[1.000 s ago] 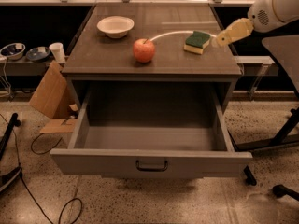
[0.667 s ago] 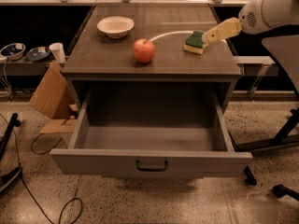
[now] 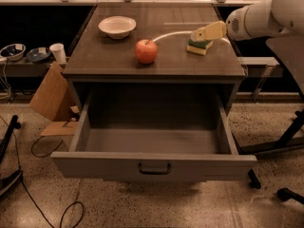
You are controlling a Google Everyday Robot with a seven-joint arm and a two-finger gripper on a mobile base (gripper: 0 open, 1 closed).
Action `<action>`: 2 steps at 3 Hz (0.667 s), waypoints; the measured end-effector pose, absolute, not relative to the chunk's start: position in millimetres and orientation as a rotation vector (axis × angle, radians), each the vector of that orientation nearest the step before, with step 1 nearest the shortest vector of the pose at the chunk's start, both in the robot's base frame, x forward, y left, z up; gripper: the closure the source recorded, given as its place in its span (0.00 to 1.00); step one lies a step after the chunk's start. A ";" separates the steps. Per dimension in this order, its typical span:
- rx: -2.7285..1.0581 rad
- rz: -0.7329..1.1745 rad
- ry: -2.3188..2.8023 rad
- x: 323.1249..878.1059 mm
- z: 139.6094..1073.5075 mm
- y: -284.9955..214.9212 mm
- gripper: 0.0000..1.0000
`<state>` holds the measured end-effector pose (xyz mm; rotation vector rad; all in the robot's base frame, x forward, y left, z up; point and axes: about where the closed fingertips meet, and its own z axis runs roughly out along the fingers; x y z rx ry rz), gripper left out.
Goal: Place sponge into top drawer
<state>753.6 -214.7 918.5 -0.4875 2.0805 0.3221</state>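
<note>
The sponge [image 3: 200, 47], green on top and yellow below, lies on the right part of the grey cabinet's top [image 3: 118, 61]. My gripper [image 3: 203, 33] reaches in from the right on a white arm and hangs just over the sponge, covering its upper edge. I cannot tell whether it touches the sponge. The top drawer [image 3: 152, 163] is pulled wide open toward the camera. Its inside shows nothing in it, and its dark bar handle [image 3: 154, 168] sits at the centre of the front panel.
A red apple [image 3: 146, 51] stands mid-top, left of the sponge. A white bowl [image 3: 117, 26] sits at the back left. A cardboard piece [image 3: 50, 99], a cup [image 3: 59, 53] and cables lie to the left. A dark stand base [image 3: 285, 141] is on the right.
My gripper has moved left from beside the sponge's right edge to over the sponge. The sponge, apple and drawer have not moved.
</note>
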 end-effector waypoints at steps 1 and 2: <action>-0.478 0.321 2.034 771.0 914.9 -213.0 0.00; -0.498 0.264 2.016 784.4 908.7 -212.8 0.00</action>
